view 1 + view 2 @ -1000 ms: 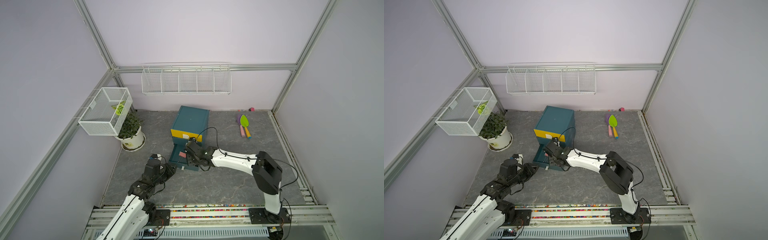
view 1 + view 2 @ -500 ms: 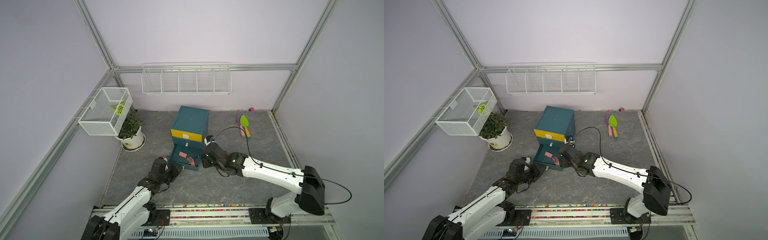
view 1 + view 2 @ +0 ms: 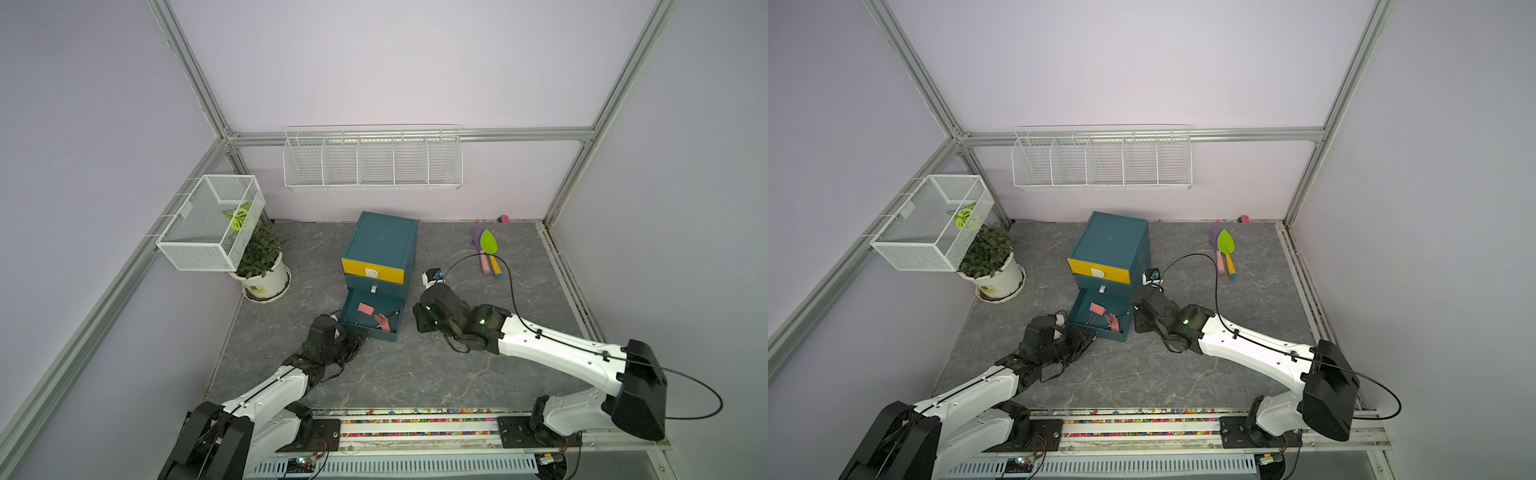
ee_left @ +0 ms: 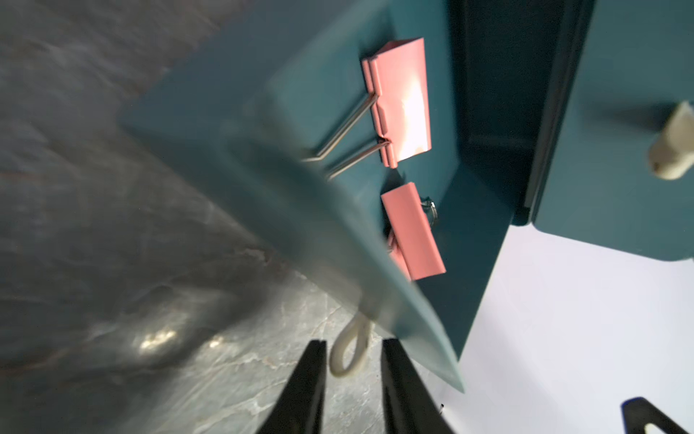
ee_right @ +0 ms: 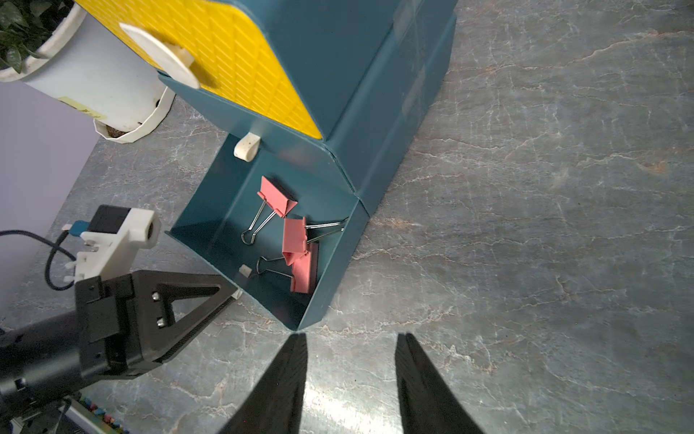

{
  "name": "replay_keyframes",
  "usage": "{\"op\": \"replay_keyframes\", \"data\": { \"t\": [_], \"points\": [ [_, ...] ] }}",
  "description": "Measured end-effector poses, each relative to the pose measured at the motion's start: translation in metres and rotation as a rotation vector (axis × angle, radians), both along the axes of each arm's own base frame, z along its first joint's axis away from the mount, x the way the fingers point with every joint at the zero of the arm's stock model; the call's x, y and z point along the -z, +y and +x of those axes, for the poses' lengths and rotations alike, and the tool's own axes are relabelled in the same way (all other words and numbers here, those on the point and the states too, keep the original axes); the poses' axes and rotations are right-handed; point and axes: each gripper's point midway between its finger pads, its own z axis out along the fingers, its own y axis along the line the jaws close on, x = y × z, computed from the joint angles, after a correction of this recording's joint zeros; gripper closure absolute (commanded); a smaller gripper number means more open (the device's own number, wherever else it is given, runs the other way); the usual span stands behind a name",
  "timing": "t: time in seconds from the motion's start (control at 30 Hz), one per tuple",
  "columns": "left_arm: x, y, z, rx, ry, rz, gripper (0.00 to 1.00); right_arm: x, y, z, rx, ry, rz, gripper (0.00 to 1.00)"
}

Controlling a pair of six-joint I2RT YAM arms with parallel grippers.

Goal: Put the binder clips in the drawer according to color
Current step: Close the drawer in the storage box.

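Clips: three pink binder clips [image 5: 294, 235] lay inside the open bottom drawer [image 5: 210, 221], at 6 o'clock of the teal cabinet [image 3: 380, 241].
Right gripper [image 5: 351, 336]: fingers stood moderately apart with nothing between them. A second earlier it hung over the drawer. It had since drawn back to the drawer's 3 o'clock corner.
Left gripper [image 4: 353, 342]: fingers were narrow, one on each side of the white handle tab [image 4: 351, 357] at the drawer's 7 o'clock. They had not yet pinched it.
Upper drawers: both were shut.
Floor: no loose clip showed.
Meaning: the pink batch looked delivered, so pushing this drawer closed seemed the step in hand.
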Motion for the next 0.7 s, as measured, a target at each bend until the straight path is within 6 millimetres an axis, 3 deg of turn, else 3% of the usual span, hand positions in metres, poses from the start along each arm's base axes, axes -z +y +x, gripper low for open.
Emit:
{"op": "replay_keyframes", "data": {
  "t": [0.2,0.5,0.7],
  "points": [
    [0.0,0.001,0.004,-0.021,-0.005,-0.004,1.0,0.002,-0.003,-0.002,0.002,0.004,-0.004,0.55],
    [0.0,-0.003,0.016,-0.025,0.004,0.014,1.0,-0.006,-0.017,-0.006,0.017,-0.011,0.008,0.55],
    [-0.018,-0.009,0.04,-0.041,-0.036,0.019,1.0,-0.007,-0.028,-0.008,0.029,-0.012,0.007,0.55]
  ]
}}
